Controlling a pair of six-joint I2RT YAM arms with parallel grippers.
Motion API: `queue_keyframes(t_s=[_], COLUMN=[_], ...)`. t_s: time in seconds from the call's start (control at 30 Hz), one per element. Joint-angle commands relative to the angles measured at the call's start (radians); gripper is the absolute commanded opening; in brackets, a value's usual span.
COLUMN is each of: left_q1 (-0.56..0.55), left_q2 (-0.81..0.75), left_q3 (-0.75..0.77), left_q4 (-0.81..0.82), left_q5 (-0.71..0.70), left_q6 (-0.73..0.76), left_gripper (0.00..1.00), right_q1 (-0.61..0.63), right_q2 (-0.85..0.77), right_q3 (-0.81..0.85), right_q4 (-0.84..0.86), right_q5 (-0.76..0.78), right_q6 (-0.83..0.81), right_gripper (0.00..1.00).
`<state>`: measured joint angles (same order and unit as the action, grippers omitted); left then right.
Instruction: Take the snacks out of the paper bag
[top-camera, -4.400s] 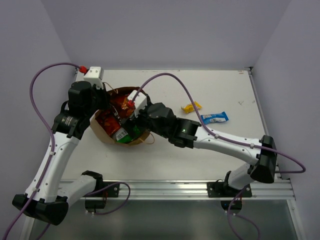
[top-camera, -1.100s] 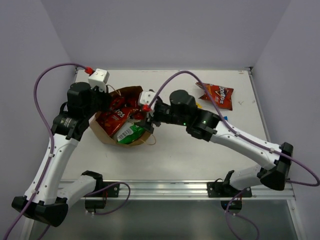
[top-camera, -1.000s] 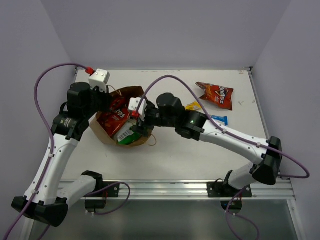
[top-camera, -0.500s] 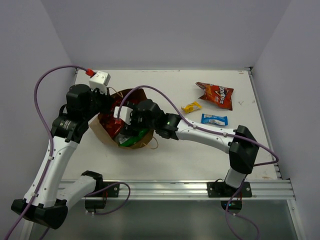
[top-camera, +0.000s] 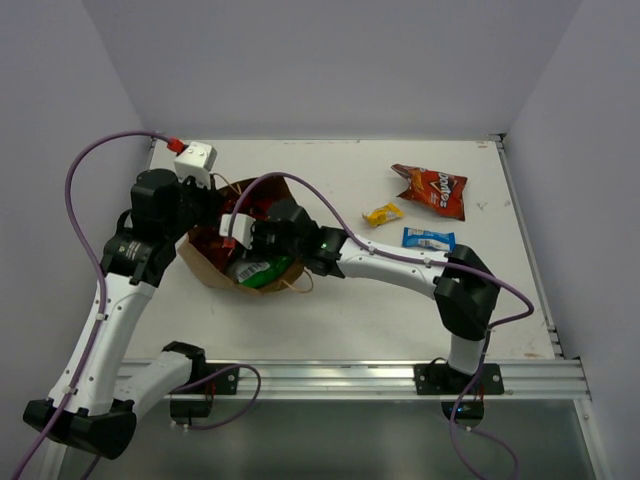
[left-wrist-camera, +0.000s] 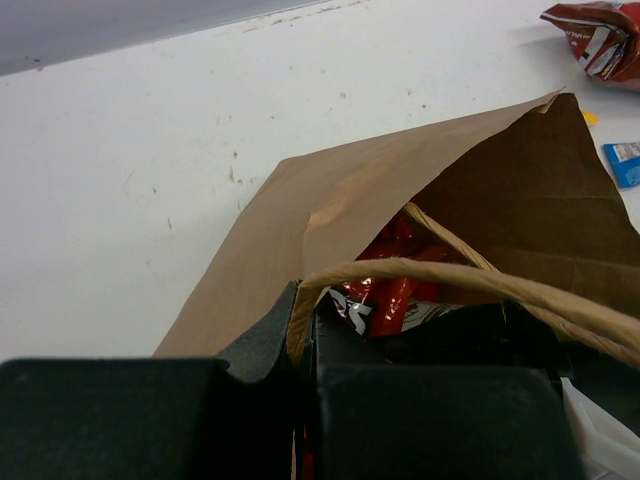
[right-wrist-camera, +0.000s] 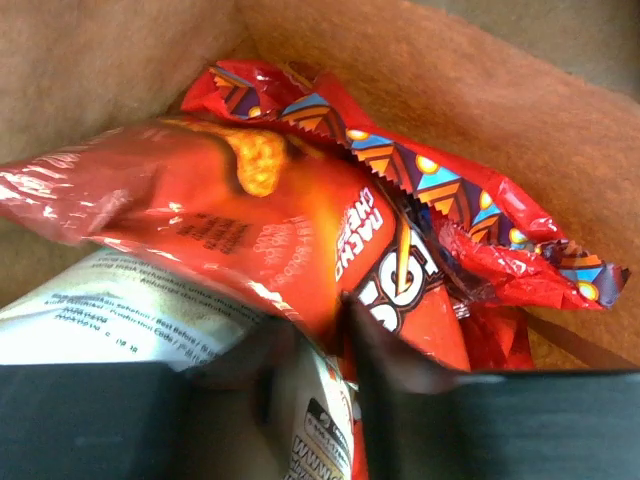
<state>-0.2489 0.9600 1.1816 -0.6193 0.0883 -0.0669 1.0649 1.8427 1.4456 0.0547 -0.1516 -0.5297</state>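
The brown paper bag (top-camera: 200, 262) stands upright at the left, mouth facing up. My left gripper (top-camera: 205, 205) is shut on the bag's rim (left-wrist-camera: 330, 200) beside a twisted handle (left-wrist-camera: 450, 275), holding the mouth up. My right gripper (top-camera: 240, 240) is deep inside the bag. Its fingers are pinched on the lower edge of a red-orange Doritos bag (right-wrist-camera: 300, 230). Under that lies a white-green chip bag (right-wrist-camera: 120, 310), and behind it a red patterned packet (right-wrist-camera: 450, 200). Another Doritos bag (top-camera: 432, 188), a yellow wrapper (top-camera: 382, 213) and a blue wrapper (top-camera: 428, 239) lie out on the table.
The right arm stretches from its base (top-camera: 455, 375) across the middle of the table to the bag. Purple cables loop over both arms. The table's back edge meets the wall, and a metal rail (top-camera: 350, 378) runs along the front.
My right gripper moved left from the bag's mouth deep into the bag, and its jaws closed on the Doritos bag. My left gripper kept its hold on the rim.
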Motion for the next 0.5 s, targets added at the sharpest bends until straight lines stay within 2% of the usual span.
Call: queue_keyframes(t_s=[0.0,0.03,0.1,0.23,0.47], left_q1=[-0.013,-0.013,-0.013,-0.013,-0.013], left_q2=[-0.004,-0.004,-0.001,0.002,0.005], left_q3=[0.004,0.006,0.013,0.023,0.039], left_q4=[0.036,0.033,0.027,0.026,0.013], left_q5=[0.030,0.013,-0.004,-0.033,-0.084], left_q6=[-0.036,-0.034,-0.033,-0.030,-0.028], left_gripper=[0.00,0.00,0.00,0.00,0.00], right_q1=[0.004,0.004,0.006,0.009,0.009], right_q2=[-0.022,-0.039,-0.103,-0.233,-0.454], right_q3=[0.027,0.016,-0.020,-0.103,-0.151], right_q4=[0.030,0.034,0.036,0.072,0.053], right_q5=[-0.014,-0.013,-0.006,-0.013,0.018], right_q6=[-0.006,-0.006,-0.004,0.008,-0.012], right_gripper=[0.20,0.08,0.00,0.00,0.00])
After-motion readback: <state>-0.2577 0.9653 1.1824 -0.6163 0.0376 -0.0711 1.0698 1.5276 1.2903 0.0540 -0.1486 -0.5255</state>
